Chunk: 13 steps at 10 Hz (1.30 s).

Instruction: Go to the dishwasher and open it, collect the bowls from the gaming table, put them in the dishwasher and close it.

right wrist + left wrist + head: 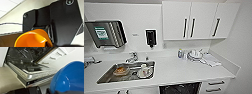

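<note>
1. Blue bowl (70,78) fills the left wrist view beside the open dishwasher (31,68); fingers' state: cannot tell.
2. Yellow bowl (32,38) sits low in the right wrist view; fingers' state: cannot tell. Both look light, stiff, slippery (rim grip advised).

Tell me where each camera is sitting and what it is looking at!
Head view: high on the robot, looking down at the white counter and sink; none of the robot's body visible.
Left wrist view: on the left arm, facing the open dishwasher, blue bowl close up.
Right wrist view: on the right arm, facing the robot's dark plate, with the yellow bowl.
Shared: head and left wrist views both see the dishwasher.
</note>
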Tool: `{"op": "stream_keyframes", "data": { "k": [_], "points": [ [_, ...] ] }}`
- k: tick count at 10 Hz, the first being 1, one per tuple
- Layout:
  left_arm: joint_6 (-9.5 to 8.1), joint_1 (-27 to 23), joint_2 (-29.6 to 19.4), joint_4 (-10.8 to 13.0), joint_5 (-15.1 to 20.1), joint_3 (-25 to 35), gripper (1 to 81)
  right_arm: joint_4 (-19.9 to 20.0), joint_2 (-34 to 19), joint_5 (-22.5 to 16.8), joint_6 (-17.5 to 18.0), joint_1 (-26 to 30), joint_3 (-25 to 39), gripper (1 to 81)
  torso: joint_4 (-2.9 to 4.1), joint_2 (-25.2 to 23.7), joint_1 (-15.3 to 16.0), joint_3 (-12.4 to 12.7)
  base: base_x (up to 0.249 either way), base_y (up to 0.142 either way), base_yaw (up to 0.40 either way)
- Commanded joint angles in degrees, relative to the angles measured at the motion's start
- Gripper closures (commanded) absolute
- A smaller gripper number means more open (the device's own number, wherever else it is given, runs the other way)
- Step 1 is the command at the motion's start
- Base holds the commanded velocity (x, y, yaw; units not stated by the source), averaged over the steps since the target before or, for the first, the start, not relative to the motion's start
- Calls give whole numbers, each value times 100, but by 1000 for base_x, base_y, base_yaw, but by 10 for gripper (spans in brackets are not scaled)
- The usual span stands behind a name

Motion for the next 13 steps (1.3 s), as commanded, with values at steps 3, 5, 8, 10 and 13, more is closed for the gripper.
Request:
{"op": "stream_keyframes", "data": {
  "k": [3,5,8,10,13],
  "points": [
    [-323,-1509,-172,-80,1203,712,811,-15,-53,-200,40,216,162,811,0,2,0,0,0,0,0],
    [-419,-1807,-84,-80,1379,721,811,-15,-53,-200,49,216,162,811,0,2,2,0,0,0,0],
    [-657,-2396,144,-80,1871,721,811,-24,-70,-165,48,234,162,811,0,2,0,-610,0,0,0],
    [-806,-2800,372,-71,2276,677,811,-24,-79,-147,57,243,162,811,0,2,0,-934,0,0,0],
    [-1096,-3460,768,-62,2794,580,811,-24,-97,-130,57,251,171,811,0,9,5,-1496,0,0,0]
  ]
}}
